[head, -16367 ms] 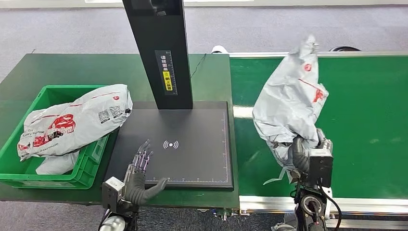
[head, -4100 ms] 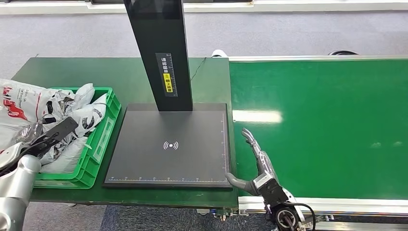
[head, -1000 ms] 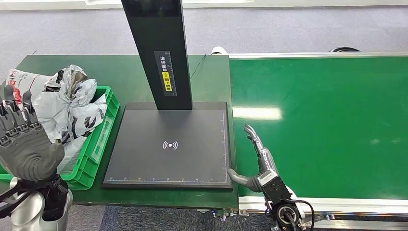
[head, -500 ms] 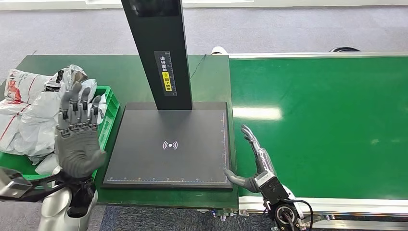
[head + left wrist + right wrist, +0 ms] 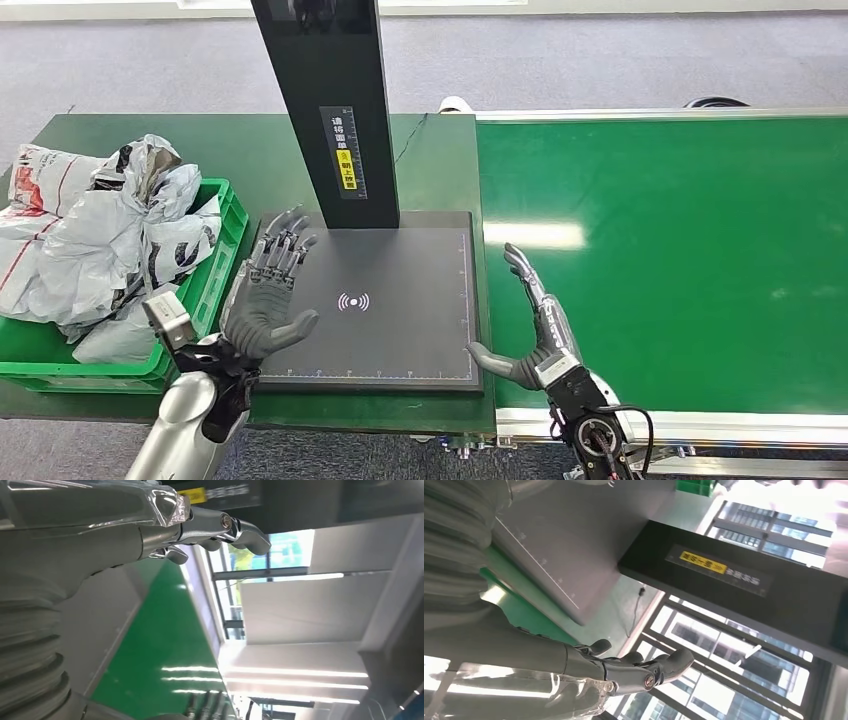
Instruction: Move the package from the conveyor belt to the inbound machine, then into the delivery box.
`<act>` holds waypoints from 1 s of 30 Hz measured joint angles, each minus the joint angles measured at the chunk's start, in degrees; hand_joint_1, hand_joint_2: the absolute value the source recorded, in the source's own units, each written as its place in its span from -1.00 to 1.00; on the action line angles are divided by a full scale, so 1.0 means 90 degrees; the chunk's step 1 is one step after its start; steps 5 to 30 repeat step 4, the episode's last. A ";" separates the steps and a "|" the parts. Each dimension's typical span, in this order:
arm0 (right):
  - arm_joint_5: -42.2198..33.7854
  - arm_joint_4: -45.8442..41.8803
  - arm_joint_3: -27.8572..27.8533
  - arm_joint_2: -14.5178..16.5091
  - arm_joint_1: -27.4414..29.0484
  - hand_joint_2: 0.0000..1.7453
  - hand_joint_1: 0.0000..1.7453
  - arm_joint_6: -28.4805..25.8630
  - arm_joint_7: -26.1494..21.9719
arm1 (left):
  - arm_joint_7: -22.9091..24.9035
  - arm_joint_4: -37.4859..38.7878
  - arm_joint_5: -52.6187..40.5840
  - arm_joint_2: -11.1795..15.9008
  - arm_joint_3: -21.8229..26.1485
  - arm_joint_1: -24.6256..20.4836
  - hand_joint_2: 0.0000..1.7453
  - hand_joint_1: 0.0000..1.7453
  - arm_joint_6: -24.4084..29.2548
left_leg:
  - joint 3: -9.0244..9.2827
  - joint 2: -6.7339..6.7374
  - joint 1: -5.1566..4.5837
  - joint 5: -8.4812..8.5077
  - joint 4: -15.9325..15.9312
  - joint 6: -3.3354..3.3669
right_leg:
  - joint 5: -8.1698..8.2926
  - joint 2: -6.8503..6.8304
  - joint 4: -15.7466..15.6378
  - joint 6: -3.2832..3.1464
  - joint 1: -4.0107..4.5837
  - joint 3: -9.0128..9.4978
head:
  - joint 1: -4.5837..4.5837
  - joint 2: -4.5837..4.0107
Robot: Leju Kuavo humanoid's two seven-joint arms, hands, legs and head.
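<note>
1. The inbound machine (image 5: 370,300) sits mid-table, its post (image 5: 325,100) rising from the far edge of the pad.
2. Left of it, the delivery box (image 5: 205,300) – packages (image 5: 90,240) heaped in it, spilling over its left rim.
3. Right of the machine runs the conveyor belt (image 5: 680,260).
4. The left hand (image 5: 270,295) hovers over the pad's near-left corner – the right hand (image 5: 530,330) lies at the belt's near-left edge, just beside the pad.

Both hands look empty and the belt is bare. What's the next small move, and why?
Probably hold the right hand open beside the conveyor belt and wait. The packages already sit piled in the green delivery box, the scanner plate is bare, and the left hand hovers open over it.
</note>
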 joint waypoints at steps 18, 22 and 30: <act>-0.0093 -0.0127 0.0000 0.0006 -0.0018 1.00 -1.00 0.0002 0.0034 | 0.0005 0.0391 0.0011 -0.0071 -0.0079 -0.0051 1.00 -1.00 0.0065 | 0.0000 0.0000 0.0000 0.0000 0.0000 0.0000 | 0.0000 0.0001 0.0000 0.0000 0.0000 0.0000 | 0.0000 0.0000; -0.0093 -0.0127 0.0000 0.0006 -0.0018 1.00 -1.00 0.0002 0.0034 | 0.0005 0.0391 0.0011 -0.0071 -0.0079 -0.0051 1.00 -1.00 0.0065 | 0.0000 0.0000 0.0000 0.0000 0.0000 0.0000 | 0.0000 0.0001 0.0000 0.0000 0.0000 0.0000 | 0.0000 0.0000; -0.0093 -0.0127 0.0000 0.0006 -0.0018 1.00 -1.00 0.0002 0.0034 | 0.0005 0.0391 0.0011 -0.0071 -0.0079 -0.0051 1.00 -1.00 0.0065 | 0.0000 0.0000 0.0000 0.0000 0.0000 0.0000 | 0.0000 0.0001 0.0000 0.0000 0.0000 0.0000 | 0.0000 0.0000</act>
